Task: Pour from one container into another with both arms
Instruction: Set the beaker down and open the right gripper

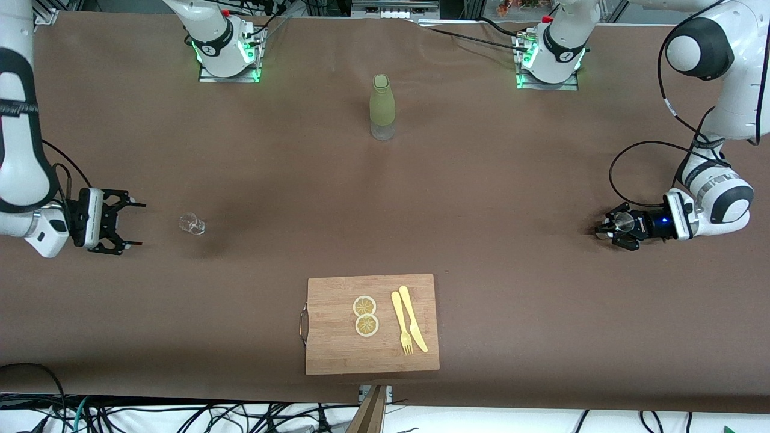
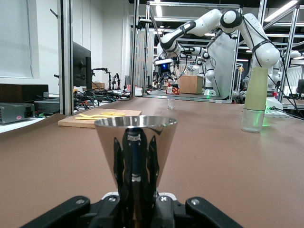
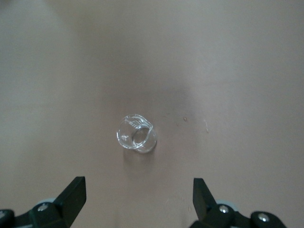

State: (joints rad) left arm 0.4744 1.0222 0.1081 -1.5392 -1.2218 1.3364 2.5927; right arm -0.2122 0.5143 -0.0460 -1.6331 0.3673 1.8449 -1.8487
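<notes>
A shiny metal cone-shaped cup (image 2: 135, 142) stands upright between the fingers of my left gripper (image 2: 135, 192), which is shut on it. This gripper (image 1: 609, 228) and cup (image 1: 623, 221) are low at the left arm's end of the table. A small clear glass (image 1: 192, 224) sits on the table toward the right arm's end. My right gripper (image 1: 129, 224) is open beside it, apart from it. In the right wrist view the glass (image 3: 137, 134) lies ahead of the spread fingers (image 3: 73, 195), with nothing between them.
A tall pale yellow-green bottle (image 1: 382, 107) stands at mid-table near the arm bases, also visible as the bottle (image 2: 255, 99). A wooden cutting board (image 1: 337, 349) near the front edge carries two lemon slices (image 1: 365, 316), a yellow fork and a knife (image 1: 412, 325).
</notes>
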